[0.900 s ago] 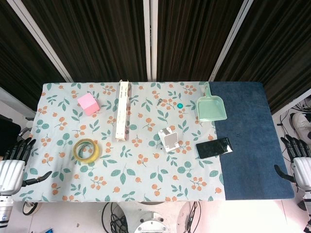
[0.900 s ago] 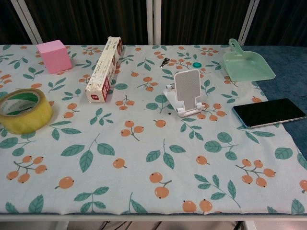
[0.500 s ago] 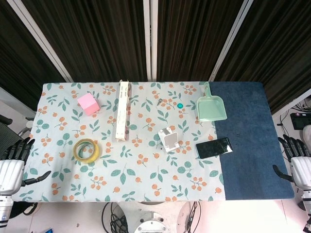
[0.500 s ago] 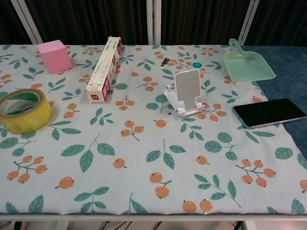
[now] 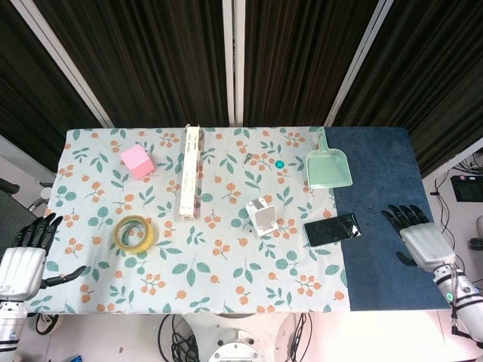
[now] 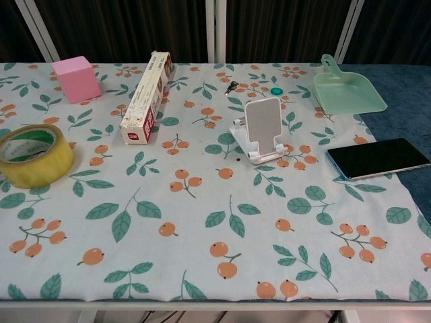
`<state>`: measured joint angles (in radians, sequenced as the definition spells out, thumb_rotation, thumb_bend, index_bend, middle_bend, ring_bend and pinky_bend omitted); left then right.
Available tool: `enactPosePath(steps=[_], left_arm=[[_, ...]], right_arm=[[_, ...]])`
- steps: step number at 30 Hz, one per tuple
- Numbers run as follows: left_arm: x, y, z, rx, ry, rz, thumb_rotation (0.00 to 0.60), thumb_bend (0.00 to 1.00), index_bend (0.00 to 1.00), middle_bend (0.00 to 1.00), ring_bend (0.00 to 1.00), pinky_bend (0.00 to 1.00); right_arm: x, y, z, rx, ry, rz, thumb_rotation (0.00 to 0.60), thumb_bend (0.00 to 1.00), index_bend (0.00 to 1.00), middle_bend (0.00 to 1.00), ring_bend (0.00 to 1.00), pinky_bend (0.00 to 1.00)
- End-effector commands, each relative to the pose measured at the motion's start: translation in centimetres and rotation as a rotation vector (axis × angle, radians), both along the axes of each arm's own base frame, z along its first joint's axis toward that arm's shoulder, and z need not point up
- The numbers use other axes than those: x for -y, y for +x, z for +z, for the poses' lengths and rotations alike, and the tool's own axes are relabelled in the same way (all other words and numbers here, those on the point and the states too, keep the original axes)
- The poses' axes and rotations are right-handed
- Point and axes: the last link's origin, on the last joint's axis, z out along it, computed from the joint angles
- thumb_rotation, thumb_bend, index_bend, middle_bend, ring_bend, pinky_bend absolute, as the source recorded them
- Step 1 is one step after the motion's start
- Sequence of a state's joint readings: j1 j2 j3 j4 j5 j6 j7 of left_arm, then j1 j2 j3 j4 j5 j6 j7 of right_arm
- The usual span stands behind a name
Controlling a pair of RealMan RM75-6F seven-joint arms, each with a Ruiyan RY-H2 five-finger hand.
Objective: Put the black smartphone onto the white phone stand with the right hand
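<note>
Head view: right hand (image 5: 419, 238) over the blue part of the table (image 5: 377, 181), fingers spread, holding nothing. Black smartphone (image 5: 332, 229) lies flat just to the hand's left, apart from it, straddling the edge where the floral cloth (image 5: 189, 249) meets the blue surface. White phone stand (image 5: 262, 216) sits farther left past the phone, near it but not touching. Left hand (image 5: 23, 260) is off the far left table edge, fingers also apart, empty, well away from everything. Chest view shows neither hand; there the phone (image 6: 377, 158) lies face up, short end roughly toward the stand (image 6: 261, 129), whose back plate tilts and has a small lip at the bottom.

Step, as I judge it: reach not finished, grasp not started.

Risks:
- Phone is thin and flat on the surface, so fingertips may slide over the glossy face or push it leftward across the cloth instead of getting under an edge.
- A shove could send it into the stand, which looks light and could tip or skid.
- The cloth edge under the phone could bunch if fingers drag.
- Green dustpan (image 5: 327, 166) sits beyond the phone, close enough for a wide sweep to knock it.
- At placement, the lip looks shallow; a phone set down crooked or too steep could slip off or topple the stand backward.

Pink cube (image 5: 137, 161), tape roll (image 5: 133, 233) and long box (image 5: 190, 181) lie far left of the hand's path, unlikely to matter.
</note>
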<state>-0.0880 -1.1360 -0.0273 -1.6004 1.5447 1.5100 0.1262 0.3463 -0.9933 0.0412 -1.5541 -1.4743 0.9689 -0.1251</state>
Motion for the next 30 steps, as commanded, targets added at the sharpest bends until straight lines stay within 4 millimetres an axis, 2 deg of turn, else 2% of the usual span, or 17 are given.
enactPosePath(steps=[1, 5, 13, 20, 30], left_arm=[[0.1, 0.0, 0.1, 0.001, 0.002, 0.000, 0.236, 0.08, 0.02, 0.04, 0.07, 0.16], [0.4, -0.1, 0.3, 0.000, 0.001, 0.004, 0.237, 0.08, 0.02, 0.04, 0.07, 0.16], [0.8, -0.4, 0.6, 0.005, 0.004, 0.015, 0.237, 0.08, 0.02, 0.04, 0.07, 0.16], [0.9, -0.6, 0.3, 0.008, -0.006, 0.020, 0.235, 0.08, 0.02, 0.04, 0.07, 0.16], [0.7, -0.8, 0.3, 0.007, -0.010, 0.026, 0.238, 0.08, 0.02, 0.04, 0.07, 0.16]], right_arm=[[3.5, 3.9, -2.6, -0.132, 0.139, 0.056, 0.600, 0.18, 0.00, 0.00, 0.00, 0.00], [4.9, 5.6, -5.3, -0.145, 0.178, 0.080, 0.600, 0.18, 0.00, 0.00, 0.00, 0.00], [5.8, 6.6, -8.0, -0.130, 0.240, 0.043, 0.600, 0.18, 0.00, 0.00, 0.00, 0.00], [6.0, 6.3, -9.7, -0.089, 0.248, 0.014, 0.600, 0.18, 0.00, 0.00, 0.00, 0.00], [6.7, 6.0, -10.7, -0.047, 0.238, -0.009, 0.600, 0.16, 0.00, 0.00, 0.00, 0.00]])
